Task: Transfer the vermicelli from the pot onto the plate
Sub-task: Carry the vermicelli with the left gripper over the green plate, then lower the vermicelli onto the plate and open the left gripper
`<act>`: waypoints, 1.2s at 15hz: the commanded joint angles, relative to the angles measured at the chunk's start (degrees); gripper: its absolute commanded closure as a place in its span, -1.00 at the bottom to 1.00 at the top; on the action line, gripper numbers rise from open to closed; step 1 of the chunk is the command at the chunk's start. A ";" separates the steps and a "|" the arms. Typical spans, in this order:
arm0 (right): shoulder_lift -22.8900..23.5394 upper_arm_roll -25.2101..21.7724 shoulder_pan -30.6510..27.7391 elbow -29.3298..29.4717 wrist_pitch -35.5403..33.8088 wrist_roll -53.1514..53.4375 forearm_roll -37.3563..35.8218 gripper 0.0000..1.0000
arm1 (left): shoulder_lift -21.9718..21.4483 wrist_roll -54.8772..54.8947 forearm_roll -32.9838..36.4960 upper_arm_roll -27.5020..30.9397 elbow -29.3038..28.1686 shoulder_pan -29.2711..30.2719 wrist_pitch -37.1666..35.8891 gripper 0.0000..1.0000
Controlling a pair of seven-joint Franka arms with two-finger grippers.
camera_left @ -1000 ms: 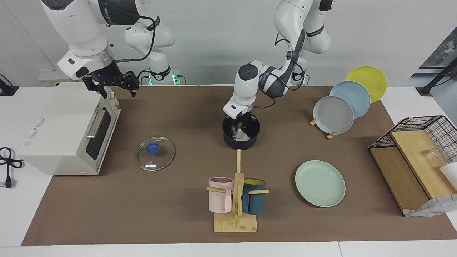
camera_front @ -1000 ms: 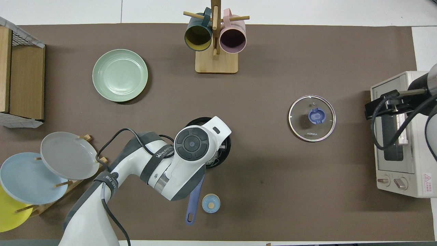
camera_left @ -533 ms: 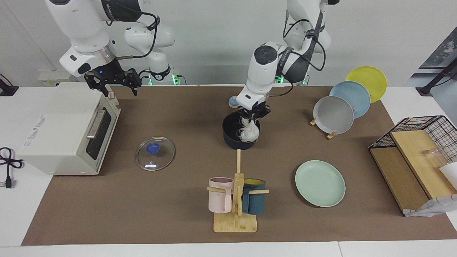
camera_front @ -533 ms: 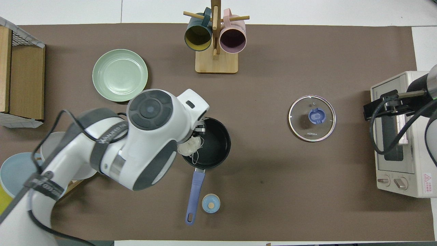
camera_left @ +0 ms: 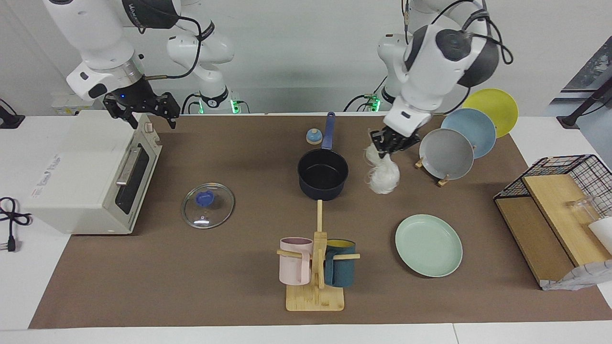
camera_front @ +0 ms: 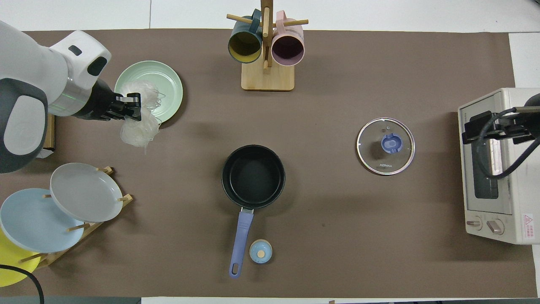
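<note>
My left gripper (camera_left: 389, 143) is shut on the vermicelli (camera_left: 382, 177), a white wispy clump that hangs in the air over the mat between the pot and the plate. In the overhead view the left gripper (camera_front: 131, 107) and the vermicelli (camera_front: 137, 128) overlap the rim of the mint-green plate (camera_front: 164, 84). The plate (camera_left: 429, 245) lies bare on the mat. The dark navy pot (camera_left: 322, 174) stands empty mid-table, its blue handle (camera_front: 240, 240) toward the robots. My right gripper (camera_left: 138, 112) waits open over the toaster oven.
A glass lid (camera_left: 208, 205) lies between pot and toaster oven (camera_left: 86, 172). A mug rack (camera_left: 315, 267) stands farther out than the pot. Grey, light blue and yellow plates sit in a rack (camera_left: 447, 154). A small blue disc (camera_front: 260, 251) lies by the handle. A wire basket (camera_left: 554, 210) stands at the left arm's end.
My left gripper has lifted the vermicelli out of the pot and carried it toward the mint-green plate. The pot is now empty. The right arm has barely moved.
</note>
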 commanded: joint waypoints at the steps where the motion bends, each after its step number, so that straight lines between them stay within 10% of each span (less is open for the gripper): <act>1: 0.01 0.05 -0.35 0.41 0.41 0.84 1.15 -1.00 | 2.43 6.60 -1.12 -0.67 -3.38 4.86 6.83 1.00; 18: -0.52 0.22 -0.61 0.41 0.68 0.75 -0.69 -1.00 | 13.69 8.12 1.51 -0.58 -7.79 5.14 28.04 0.92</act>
